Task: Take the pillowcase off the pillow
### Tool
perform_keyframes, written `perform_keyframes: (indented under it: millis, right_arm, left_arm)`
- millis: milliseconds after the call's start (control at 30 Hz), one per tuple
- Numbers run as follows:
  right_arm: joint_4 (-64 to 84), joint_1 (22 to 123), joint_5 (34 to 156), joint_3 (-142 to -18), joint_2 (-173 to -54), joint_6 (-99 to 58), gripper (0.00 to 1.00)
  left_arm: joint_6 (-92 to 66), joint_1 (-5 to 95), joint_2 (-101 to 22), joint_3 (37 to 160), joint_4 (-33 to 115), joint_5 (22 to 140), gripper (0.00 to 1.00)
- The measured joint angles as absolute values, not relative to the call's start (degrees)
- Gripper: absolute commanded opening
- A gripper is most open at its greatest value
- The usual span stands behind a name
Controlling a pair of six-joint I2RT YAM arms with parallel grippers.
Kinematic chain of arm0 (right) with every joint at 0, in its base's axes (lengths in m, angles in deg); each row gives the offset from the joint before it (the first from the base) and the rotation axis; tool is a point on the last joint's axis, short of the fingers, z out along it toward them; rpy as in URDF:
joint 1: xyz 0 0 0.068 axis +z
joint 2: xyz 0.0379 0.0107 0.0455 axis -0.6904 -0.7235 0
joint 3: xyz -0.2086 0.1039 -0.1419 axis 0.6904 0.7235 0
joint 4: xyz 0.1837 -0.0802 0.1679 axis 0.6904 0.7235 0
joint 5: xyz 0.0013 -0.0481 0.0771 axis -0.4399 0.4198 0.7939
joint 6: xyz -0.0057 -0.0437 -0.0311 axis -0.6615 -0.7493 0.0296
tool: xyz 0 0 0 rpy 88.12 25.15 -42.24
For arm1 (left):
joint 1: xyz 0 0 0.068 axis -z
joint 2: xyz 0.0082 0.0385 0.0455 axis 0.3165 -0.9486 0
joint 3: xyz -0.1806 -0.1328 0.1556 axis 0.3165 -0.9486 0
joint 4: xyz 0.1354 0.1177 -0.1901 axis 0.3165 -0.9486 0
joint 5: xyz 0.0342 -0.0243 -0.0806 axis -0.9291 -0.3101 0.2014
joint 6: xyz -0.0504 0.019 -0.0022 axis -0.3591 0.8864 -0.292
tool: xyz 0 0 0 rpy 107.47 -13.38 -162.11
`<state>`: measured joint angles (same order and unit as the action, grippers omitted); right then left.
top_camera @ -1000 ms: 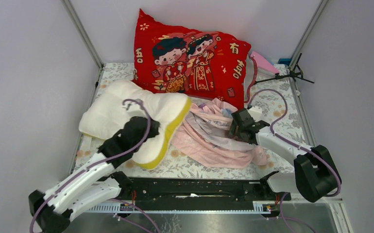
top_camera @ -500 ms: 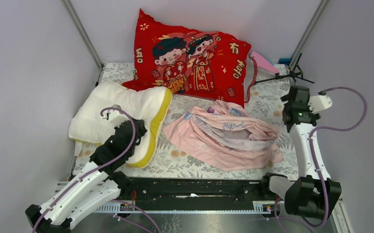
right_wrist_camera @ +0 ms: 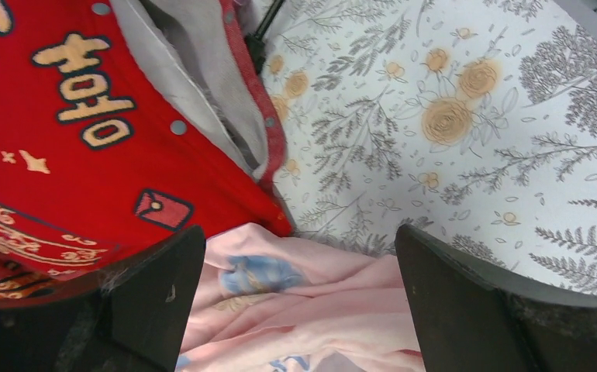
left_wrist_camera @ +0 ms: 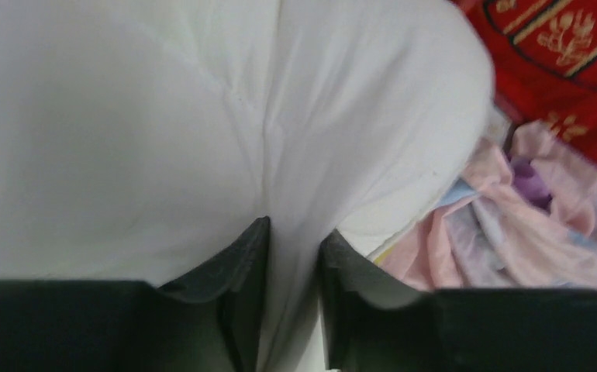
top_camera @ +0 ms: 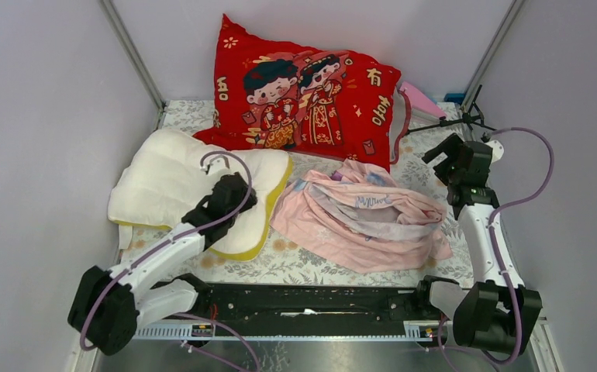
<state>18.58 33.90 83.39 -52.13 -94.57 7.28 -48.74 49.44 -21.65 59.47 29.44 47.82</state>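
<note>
My L tool (left_wrist_camera: 293,236) was nearly closed, pinching a fold of the pillow (top_camera: 163,182). Vs 0.5 s back, the pillow lay flatter on the desk (top_camera: 291,263), L side. My R tool (right_wrist_camera: 299,248) gaped wide, holding nothing, up by the red cushion (top_camera: 303,93), raised and shifted. The pillowcase (top_camera: 365,221) sat crumpled mid-desk, off the pillow, same spot.

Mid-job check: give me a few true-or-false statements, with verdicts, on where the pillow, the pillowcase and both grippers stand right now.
1. The pillowcase lies crumpled on the table, off the pillow. True.
2. The right gripper is shut on the pillowcase. False: it is open and holds nothing, above the cloth's far edge.
3. The left gripper pinches a fold of the pillow. True.
4. The red cushion lies flat at the near edge. False: it leans against the back wall.
</note>
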Motion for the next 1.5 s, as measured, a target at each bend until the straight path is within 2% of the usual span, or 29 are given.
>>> perform_keyframes:
  millis: [33, 67, 100, 200, 333, 467, 633, 900, 1033, 1167, 1367, 1500]
  right_arm:
    - [18.3, 33.9, 83.3, -51.3, -94.7, 6.8, 1.0]
    - [17.8, 33.9, 83.0, -50.6, -94.6, 6.5, 1.0]
    - [16.6, 33.9, 82.4, -49.5, -94.5, 6.3, 1.0]
    - [10.6, 33.9, 81.9, -43.7, -92.1, 5.3, 1.0]
    - [1.4, 33.9, 80.6, -32.4, -84.4, 2.9, 1.0]
    - [-10.6, 33.9, 78.6, -24.1, -81.5, 1.8, 1.0]
    - [-27.6, 33.9, 76.5, -14.1, -87.0, -0.1, 1.0]
    - [-40.3, 34.2, 77.7, -13.6, -98.7, -7.3, 1.0]
    - [-43.7, 36.3, 76.9, -13.6, -99.9, -11.1, 1.0]
    - [-48.7, 40.8, 74.2, -13.5, -105.3, -15.4, 1.0]
    - [-60.7, 45.9, 73.3, -13.1, -119.9, -21.8, 1.0]
    - [-59.8, 47.0, 73.8, -15.3, -120.9, -24.3, 1.0]
  left_arm:
    - [-47.0, 49.3, -23.5, 59.7, 31.0, 49.2, 0.89]
    - [-45.3, 49.3, -24.9, 60.3, 32.0, 50.2, 0.97]
    - [-44.5, 49.3, -26.5, 61.5, 32.5, 50.7, 0.99]
    - [-41.4, 49.2, -29.1, 66.5, 34.2, 48.4, 0.99]
    - [-34.1, 49.2, -26.3, 66.5, 40.7, 42.7, 0.99]
    - [-23.1, 49.1, -23.0, 60.1, 52.5, 36.3, 0.99]
    - [-16.2, 45.2, -25.9, 52.7, 62.8, 33.7, 0.99]
    - [-7.1, 38.7, -37.2, 47.2, 79.1, 34.7, 0.99]
    - [-4.4, 36.5, -43.1, 45.4, 83.9, 38.2, 0.98]
    - [-4.2, 33.8, -44.7, 45.4, 87.5, 41.0, 0.97]
    - [-4.2, 30.9, -47.1, 44.4, 94.2, 43.0, 0.94]
    - [-4.4, 29.4, -49.2, 43.7, 96.3, 45.4, 0.99]
